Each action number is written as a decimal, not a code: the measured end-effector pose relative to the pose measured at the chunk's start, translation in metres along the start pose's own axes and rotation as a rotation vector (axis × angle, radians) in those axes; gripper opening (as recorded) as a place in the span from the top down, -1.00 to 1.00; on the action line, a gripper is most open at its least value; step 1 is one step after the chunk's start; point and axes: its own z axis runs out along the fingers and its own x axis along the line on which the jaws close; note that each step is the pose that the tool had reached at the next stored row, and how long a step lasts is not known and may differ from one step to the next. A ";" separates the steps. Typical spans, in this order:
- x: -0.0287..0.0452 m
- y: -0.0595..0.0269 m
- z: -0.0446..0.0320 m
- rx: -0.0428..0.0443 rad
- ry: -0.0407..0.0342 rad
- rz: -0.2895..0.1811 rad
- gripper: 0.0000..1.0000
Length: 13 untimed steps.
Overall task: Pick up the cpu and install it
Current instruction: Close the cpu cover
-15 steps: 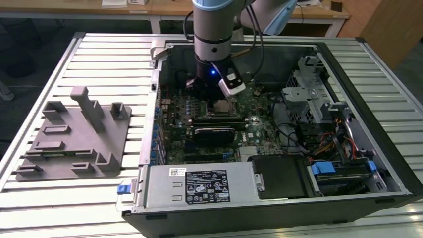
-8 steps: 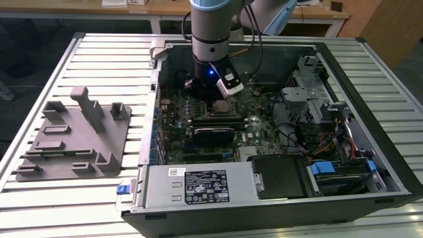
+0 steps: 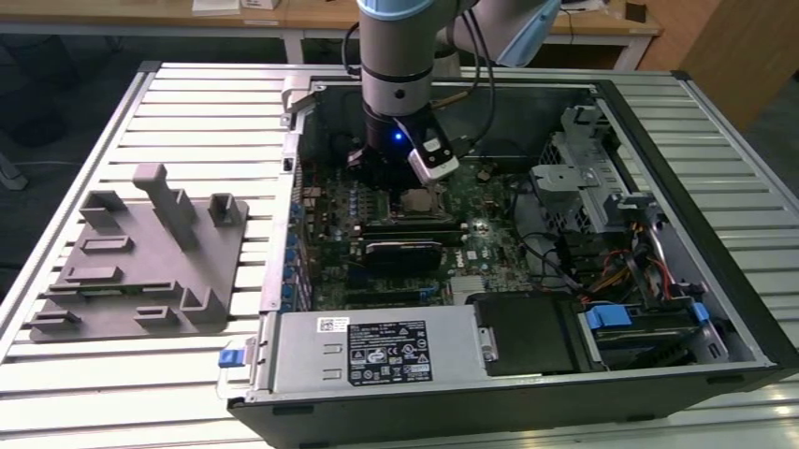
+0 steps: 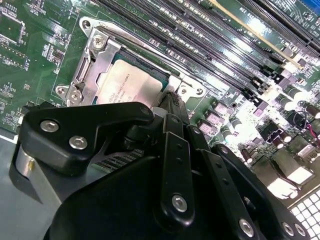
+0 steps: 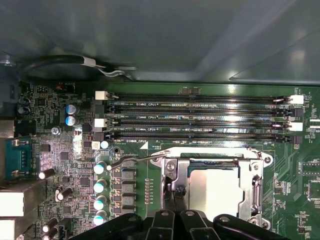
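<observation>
Arm (image 3: pixel 399 56) reaches down into the open computer case (image 3: pixel 699 187), which lies on its side on the slatted desk (image 3: pixel 187 103). End effector (image 4: pixel 172 98) sits low over the motherboard (image 3: pixel 487 224), right at the processor socket.

End effector state: fingers drawn narrow, tips together in both wrist views. Nothing is visible between them.

Location of the cpu (image 4: pixel 132 87): seated flat in the socket, silvery top plate facing up, just ahead of the fingertips. The metal socket frame (image 4: pixel 95 55) surrounds it on all sides. The tips meet at the cpu's edge, over one side bar of the frame. I cannot tell whether they touch the cpu, the frame, or neither.

First wrist view:
- The cpu (image 5: pixel 212 187) lies immediately beside the end effector (image 5: pixel 175 200).
- A thin wire socket lever (image 5: pixel 135 159) sticks out sideways from the socket frame's upper left corner, toward the capacitors.
- The memory slots lie farther out from the end effector, past the socket.
- A row of capacitors (image 5: pixel 100 187) stands near the end effector, on the side away from the cpu.

Exterior view:
- A grey fixture tray (image 3: pixel 138 271) rests on the desk outside the case, well apart from the end effector, toward the exterior view's left.
- The power supply (image 3: pixel 374 351) sits inside the case, apart from the end effector, with the motherboard between them.
</observation>
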 end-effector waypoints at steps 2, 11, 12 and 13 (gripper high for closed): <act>0.0000 0.0001 -0.0010 -0.0005 -0.0001 0.000 0.79; -0.0003 -0.0001 -0.0136 0.0001 0.0000 0.000 0.79; -0.0003 -0.0001 -0.0159 0.0001 0.0000 0.000 0.79; -0.0004 -0.0001 -0.0177 0.0000 0.0000 0.000 0.79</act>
